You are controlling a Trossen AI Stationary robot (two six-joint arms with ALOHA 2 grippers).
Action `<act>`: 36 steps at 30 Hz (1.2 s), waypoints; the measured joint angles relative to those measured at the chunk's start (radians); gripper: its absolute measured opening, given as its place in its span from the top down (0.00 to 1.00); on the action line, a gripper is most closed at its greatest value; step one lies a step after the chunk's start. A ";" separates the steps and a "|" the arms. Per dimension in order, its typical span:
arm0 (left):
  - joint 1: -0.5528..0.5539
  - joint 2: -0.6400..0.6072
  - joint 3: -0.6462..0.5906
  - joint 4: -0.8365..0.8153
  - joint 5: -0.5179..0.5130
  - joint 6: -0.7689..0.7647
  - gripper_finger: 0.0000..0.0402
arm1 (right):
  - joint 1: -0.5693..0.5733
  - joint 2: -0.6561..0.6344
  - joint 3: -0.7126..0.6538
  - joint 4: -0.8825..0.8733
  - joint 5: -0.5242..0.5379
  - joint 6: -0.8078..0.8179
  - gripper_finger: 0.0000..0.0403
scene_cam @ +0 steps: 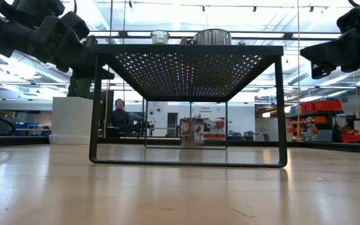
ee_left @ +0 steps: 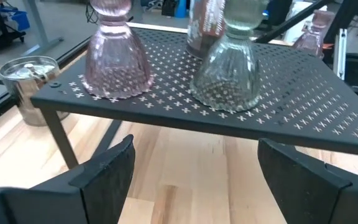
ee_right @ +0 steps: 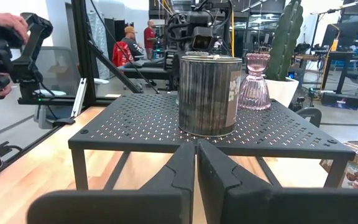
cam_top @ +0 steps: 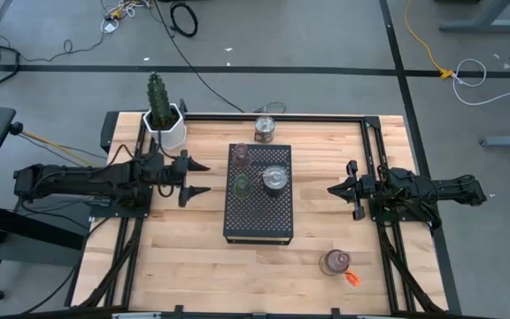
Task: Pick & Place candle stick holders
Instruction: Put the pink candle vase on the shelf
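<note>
The left gripper (cam_top: 198, 177) hovers just left of the black perforated stand (cam_top: 258, 221), fingers spread wide and empty. On the stand sit a pink holder (cam_top: 240, 156), a green holder (cam_top: 242, 184) and a silvery can (cam_top: 274, 178). Another can and another holder rest on the table — the can beyond the stand, the holder near right. The right gripper (cam_top: 334, 190) waits right of the stand — pinched closed, empty.

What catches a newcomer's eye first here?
A black perforated rack sits mid-table, carrying a pink holder, a green holder and a silvery can. The open left claw and shut right claw flank it. A potted cactus stands at the far-left corner.
</note>
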 joint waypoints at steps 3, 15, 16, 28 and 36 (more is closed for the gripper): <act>-0.020 0.001 -0.001 0.001 -0.009 0.000 0.15 | 0.000 0.000 0.000 0.000 0.000 0.000 0.94; -0.029 0.001 -0.001 0.001 -0.023 0.004 0.15 | 0.000 0.000 0.000 0.000 0.000 0.000 0.94; -0.029 0.001 -0.001 0.001 -0.023 0.004 0.15 | 0.000 0.000 0.000 0.000 0.000 0.000 0.94; -0.059 0.001 -0.001 -0.018 -0.023 0.003 0.15 | 0.000 0.000 0.000 0.000 0.000 0.000 0.94; -0.085 0.001 -0.001 -0.039 -0.025 0.003 0.15 | 0.000 0.000 0.000 0.000 0.000 0.000 0.94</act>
